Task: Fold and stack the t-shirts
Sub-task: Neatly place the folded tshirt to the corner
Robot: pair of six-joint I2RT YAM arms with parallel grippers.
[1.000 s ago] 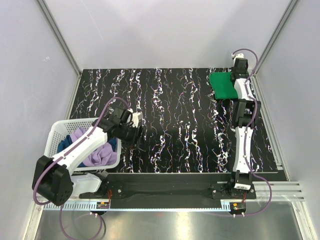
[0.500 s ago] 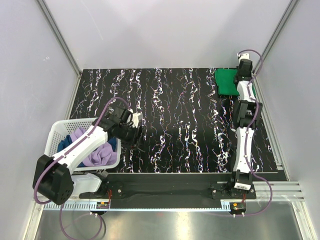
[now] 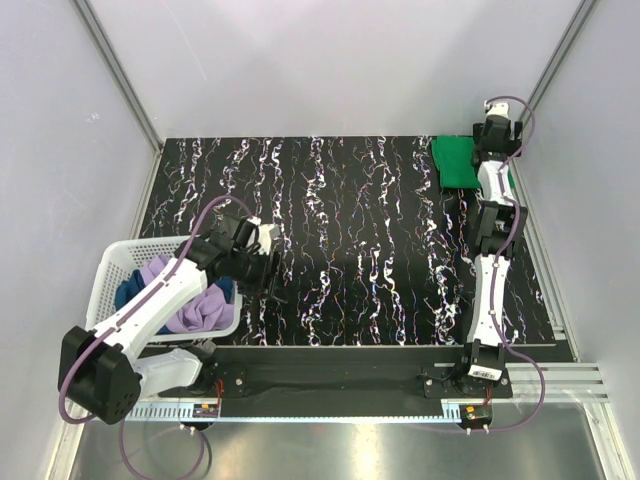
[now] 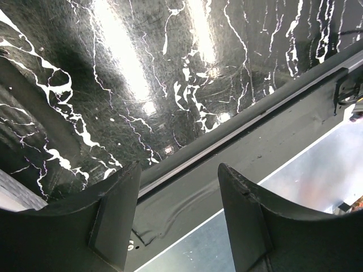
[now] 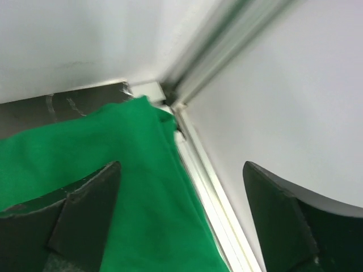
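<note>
Placement of green t-shirt (image 3: 455,165) is being finished, upper right (right gripper (image 5: 180,170) gaping, empty); lilac t-shirt (image 3: 195,310), lower left, is being judged the next pick.

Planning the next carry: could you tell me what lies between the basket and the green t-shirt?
In the top view, only the left gripper beside the basket; otherwise bare table up to the green t-shirt.

Top cam overhead, whole table (image 3: 350,220); wrist cams close-up, R shares green t-shirt (image 3: 455,165).
</note>
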